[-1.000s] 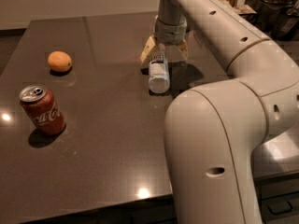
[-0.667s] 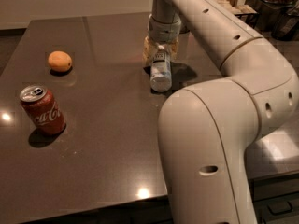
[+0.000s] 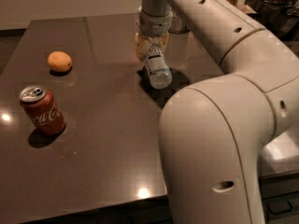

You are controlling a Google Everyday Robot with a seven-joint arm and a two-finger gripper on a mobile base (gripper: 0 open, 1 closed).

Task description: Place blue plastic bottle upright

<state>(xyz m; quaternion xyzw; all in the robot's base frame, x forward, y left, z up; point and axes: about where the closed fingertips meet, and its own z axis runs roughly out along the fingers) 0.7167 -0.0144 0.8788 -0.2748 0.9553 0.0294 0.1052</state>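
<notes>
A dark table (image 3: 103,139) is spanned by a white arm (image 3: 224,78). Near the far edge, the gripper (image 3: 150,45) is pinched on the upper end of the bottle (image 3: 157,69), which is held tilted. A red can (image 3: 42,110) and an orange (image 3: 60,61) are seen well apart at the left.

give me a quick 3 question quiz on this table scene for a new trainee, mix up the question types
1. True or false: the blue plastic bottle stands upright on the table.
2. Which thing lies nearest the red can? A) the round orange fruit B) the bottle C) a mug
3. Fill in: the gripper, over the far side of the table, is shut on the ____.

Key: 1 false, it leans tilted with its top end in the gripper; 2 A; 3 bottle.
</notes>
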